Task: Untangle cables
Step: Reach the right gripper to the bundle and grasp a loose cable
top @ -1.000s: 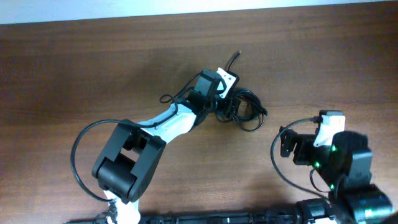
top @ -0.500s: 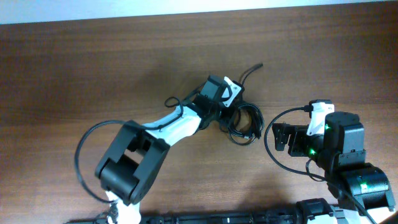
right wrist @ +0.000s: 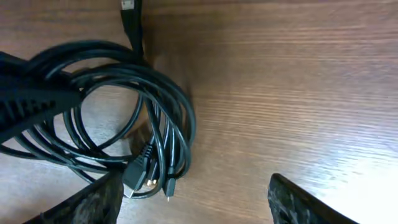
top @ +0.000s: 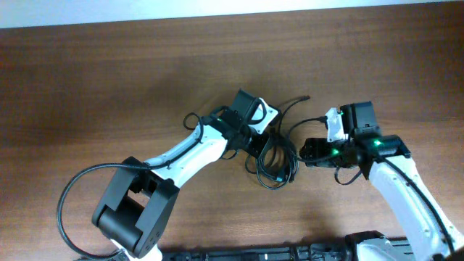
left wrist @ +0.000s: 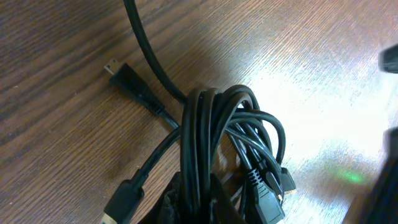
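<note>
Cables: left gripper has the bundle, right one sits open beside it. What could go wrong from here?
1. The left gripper pinches several strands of the cables at once; a pull would likely drag the whole coil, not free one.
2. The right gripper is open near clustered plugs; closing could catch several strands or crush a plug.

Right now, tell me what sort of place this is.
Probably a robotics lab bench: a wood-grain table, a left arm and a right arm reaching over it, and a tangle of cables set between them.
</note>
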Action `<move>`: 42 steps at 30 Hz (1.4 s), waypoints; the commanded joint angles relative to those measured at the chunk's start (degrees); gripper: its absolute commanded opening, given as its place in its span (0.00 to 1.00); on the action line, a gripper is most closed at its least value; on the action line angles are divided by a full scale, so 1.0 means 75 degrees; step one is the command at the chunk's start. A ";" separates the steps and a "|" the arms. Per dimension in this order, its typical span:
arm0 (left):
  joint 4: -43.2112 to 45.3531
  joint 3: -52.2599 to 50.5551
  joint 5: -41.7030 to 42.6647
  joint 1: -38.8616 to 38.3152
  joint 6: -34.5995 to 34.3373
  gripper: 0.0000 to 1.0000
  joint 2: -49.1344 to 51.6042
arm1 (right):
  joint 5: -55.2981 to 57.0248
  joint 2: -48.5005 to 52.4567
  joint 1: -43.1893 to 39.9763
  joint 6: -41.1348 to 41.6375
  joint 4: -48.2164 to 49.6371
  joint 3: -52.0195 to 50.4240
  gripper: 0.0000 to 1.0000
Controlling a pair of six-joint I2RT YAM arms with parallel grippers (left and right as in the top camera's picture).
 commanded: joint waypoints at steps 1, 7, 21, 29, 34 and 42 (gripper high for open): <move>-0.0052 0.0020 0.0149 0.0041 0.0090 0.13 -0.0192 | -0.0361 0.0248 -0.0029 -0.0023 0.0300 -0.0370 0.74; -0.0076 0.0017 0.0146 0.0041 0.0090 0.29 -0.0189 | -0.0670 0.0519 -0.0029 0.0717 0.0673 -0.0391 0.73; 0.0198 -0.0154 -0.0044 0.0006 0.0090 0.43 0.0274 | -0.0909 0.1268 -0.0029 0.2926 0.0901 -0.0391 0.71; 0.0539 -0.0152 0.0207 -0.0140 0.0090 0.47 0.0793 | -0.0819 0.1877 -0.0029 0.2917 0.0985 -0.0391 0.54; 0.0560 -0.0152 0.0210 -0.0140 0.0087 0.21 0.0825 | -0.0813 0.1883 -0.0029 0.2914 0.0921 -0.0501 0.53; 0.0565 -0.0149 0.0434 -0.0122 0.0090 0.00 0.0825 | -0.0816 0.1883 -0.0029 0.2917 0.1816 -0.1043 0.20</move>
